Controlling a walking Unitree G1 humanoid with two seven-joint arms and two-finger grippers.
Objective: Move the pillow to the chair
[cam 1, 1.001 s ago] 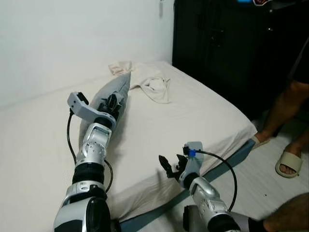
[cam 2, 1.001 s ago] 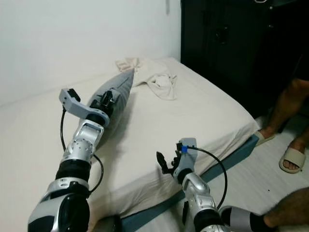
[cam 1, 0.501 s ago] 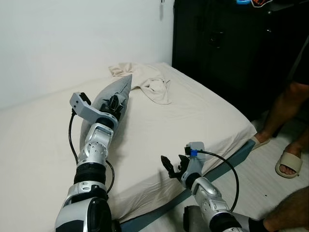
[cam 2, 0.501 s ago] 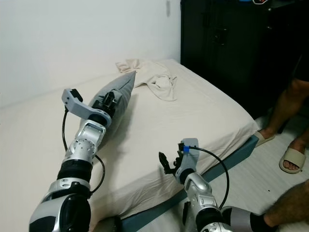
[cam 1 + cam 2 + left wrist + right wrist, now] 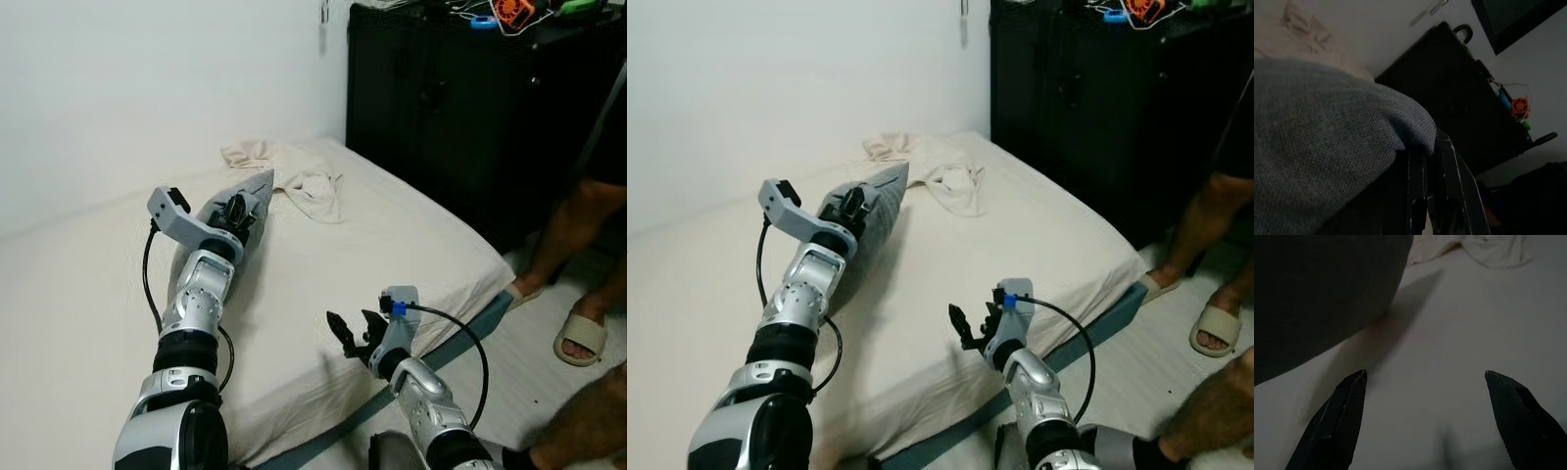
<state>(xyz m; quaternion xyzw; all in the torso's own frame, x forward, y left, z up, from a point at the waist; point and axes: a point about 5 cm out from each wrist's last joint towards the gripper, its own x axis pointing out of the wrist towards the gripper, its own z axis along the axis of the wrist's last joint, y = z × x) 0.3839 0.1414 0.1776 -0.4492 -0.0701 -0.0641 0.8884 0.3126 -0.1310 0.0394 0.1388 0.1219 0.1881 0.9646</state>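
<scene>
White walls frame a cream bed point(image 5: 392, 235) where the left gripper point(image 5: 235, 209), jaws clenched on one edge of the grey pillow point(image 5: 867, 220), lifts it so it hangs clear for carrying, while the right gripper point(image 5: 972, 328) hovers with jaws released near the mattress edge.

I see a grey woven pillow point(image 5: 250, 196) on a cream bedsheet point(image 5: 392, 230), with a crumpled off-white cloth point(image 5: 309, 186) of nearly the same tone. My arms are silver with black fingers; the right wrist carries a blue tab point(image 5: 399, 307). The wall point(image 5: 147, 88) is white, the cabinet point(image 5: 460, 117) black, the slipper point(image 5: 580, 338) beige.
</scene>
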